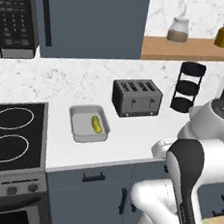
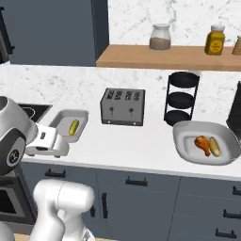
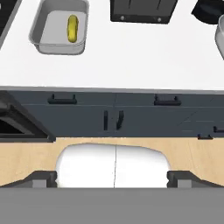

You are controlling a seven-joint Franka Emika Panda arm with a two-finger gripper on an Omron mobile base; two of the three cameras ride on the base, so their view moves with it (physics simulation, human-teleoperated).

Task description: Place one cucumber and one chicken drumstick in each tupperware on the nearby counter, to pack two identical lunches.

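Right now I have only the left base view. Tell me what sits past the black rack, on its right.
Observer: A second tupperware stands there, in front of the black rack and reaching off to its right.
Operator: Give me its contents.
Observer: One chicken drumstick and one cucumber, lying side by side.
Operator: Report the gripper.
Observer: In the hand view the gripper is open, its tips wide apart, and it holds nothing.
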